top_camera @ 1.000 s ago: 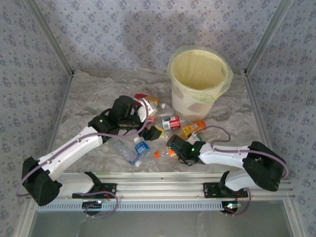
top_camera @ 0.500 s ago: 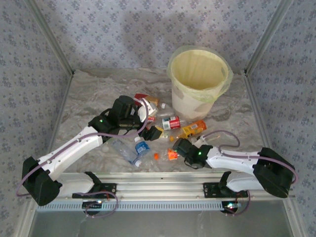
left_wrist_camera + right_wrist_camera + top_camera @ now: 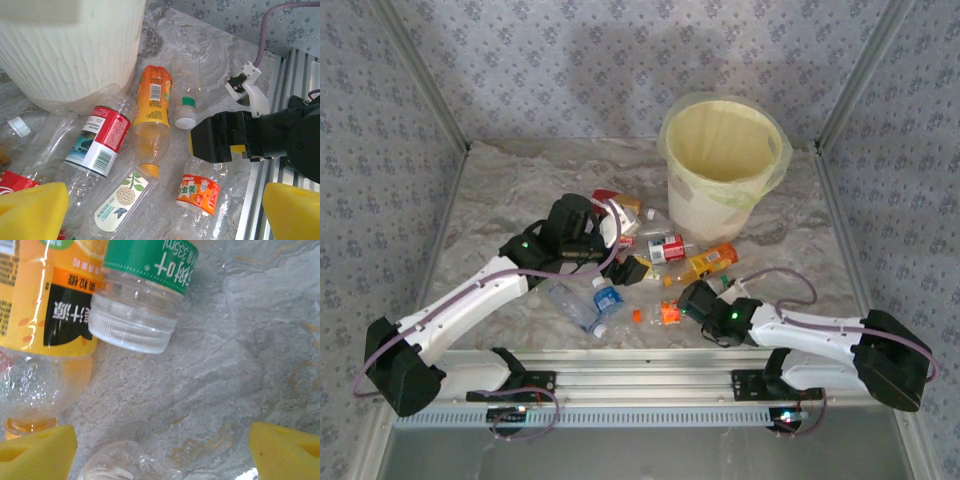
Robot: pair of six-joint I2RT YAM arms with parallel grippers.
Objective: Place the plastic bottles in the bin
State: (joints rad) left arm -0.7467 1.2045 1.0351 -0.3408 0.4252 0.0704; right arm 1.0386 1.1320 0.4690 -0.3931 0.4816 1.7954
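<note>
1. Fingers of right gripper (image 3: pixel 160 452): yellow pads (image 3: pixel 35 452) stand wide apart with nothing clamped. The end of a clear bottle lies between them on the marbled tabletop.
2. Just ahead of those pads: green-labelled clear bottle (image 3: pixel 150 260) on its side, its white screw cap (image 3: pixel 132 322) pointing toward the gripper. Orange juice bottle (image 3: pixel 45 305) lies close alongside it, with its clear neck end near one pad.
3. Fingers of left gripper (image 3: pixel 162 212): its two yellow fingertips (image 3: pixel 32 210) are spread fully apart, holding nothing, above the bottle cluster.
4. In the left wrist view: red-labelled bottle (image 3: pixel 100 140), flattened white-labelled bottle (image 3: pixel 122 200) and small orange-labelled bottle (image 3: pixel 198 192), all lying flat on the table. The black body of the right gripper sits just beyond the small bottle.
5. Nearer the arm bases, in the top view: blue-labelled bottle (image 3: pixel 607 300), lying beside the left forearm.
6. Bin (image 3: pixel 720 165): a cream-white bucket with a pale yellow-green liner, upright at the far right-centre of the table. The bottles lie on the table in front of it, the nearest close to its base.
</note>
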